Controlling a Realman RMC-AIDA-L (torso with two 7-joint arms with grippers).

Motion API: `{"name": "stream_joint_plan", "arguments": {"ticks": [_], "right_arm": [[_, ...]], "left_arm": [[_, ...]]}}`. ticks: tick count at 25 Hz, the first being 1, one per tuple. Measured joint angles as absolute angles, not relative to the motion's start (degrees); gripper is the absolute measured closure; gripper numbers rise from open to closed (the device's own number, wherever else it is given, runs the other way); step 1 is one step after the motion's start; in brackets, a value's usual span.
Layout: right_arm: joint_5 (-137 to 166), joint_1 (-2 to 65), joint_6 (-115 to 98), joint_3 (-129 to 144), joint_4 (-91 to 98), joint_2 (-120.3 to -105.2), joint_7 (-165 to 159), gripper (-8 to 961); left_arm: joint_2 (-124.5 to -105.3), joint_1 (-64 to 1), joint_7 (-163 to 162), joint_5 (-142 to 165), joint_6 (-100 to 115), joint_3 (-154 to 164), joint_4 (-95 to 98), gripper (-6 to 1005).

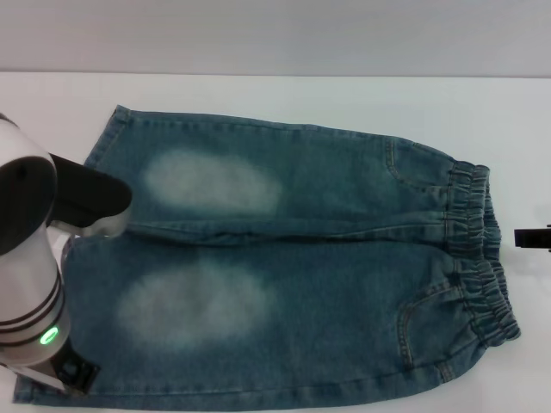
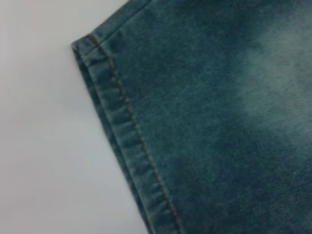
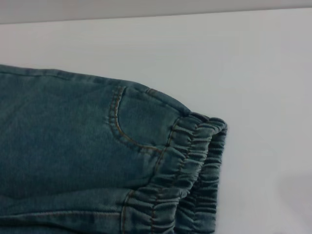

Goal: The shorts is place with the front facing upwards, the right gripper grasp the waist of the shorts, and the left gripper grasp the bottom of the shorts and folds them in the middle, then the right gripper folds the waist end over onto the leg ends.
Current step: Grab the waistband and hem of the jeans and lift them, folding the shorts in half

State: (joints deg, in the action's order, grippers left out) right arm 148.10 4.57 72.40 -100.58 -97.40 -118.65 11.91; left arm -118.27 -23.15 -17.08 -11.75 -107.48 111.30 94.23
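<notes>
left arm: my left gripper (image 1: 73, 374) sits low at the near-left corner of the shorts, right over the hem of the nearer leg. I read that as staging for the hem grasp. Prongs hidden under the wrist housing; I cannot tell how far apart they stand or whether any cloth is caught.
left wrist check: only the bottom (image 2: 127, 141) shows here, a stitched hem lying flat, with bare table beside it. No fingers in sight, so no grasp confirmed.
shorts: the shorts (image 1: 344, 275) lie flat, front up, 2 legs side by side, 1 pale patch on each. Leg ends (image 1: 102, 146) point to my left, the waist (image 1: 482, 258) to my right. That layout puts each end within reach of its own arm.
waist: ruffled band, gathered, unlifted. Right wrist view shows its far corner (image 3: 195, 161) and a pocket seam, nothing touching it.
right arm: only a black tip of the right gripper (image 1: 532, 237) enters at the edge, just beside the waist, apart from it. Cannot tell its opening. I judge it waiting to close in.
stage: neither end raised; fold not yet begun.
surface: plain white table (image 1: 275, 99), matte.
room: pale grey wall behind; nothing else visible.
</notes>
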Motion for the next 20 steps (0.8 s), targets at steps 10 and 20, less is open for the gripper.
{"name": "stream_joint_plan", "arguments": {"ticks": [10, 20], "right_arm": [[148.09, 4.6, 72.69, -100.68, -97.3, -118.65, 11.96, 376], [148.09, 4.88, 72.78, -100.54, -97.29, -118.65, 12.0, 376]], "left_arm": [[-118.42, -23.46, -19.31, -8.92, -108.9, 114.1, 95.46, 786], [-118.3, -22.83, -19.41, -8.72, -108.25, 113.89, 95.19, 456]]}}
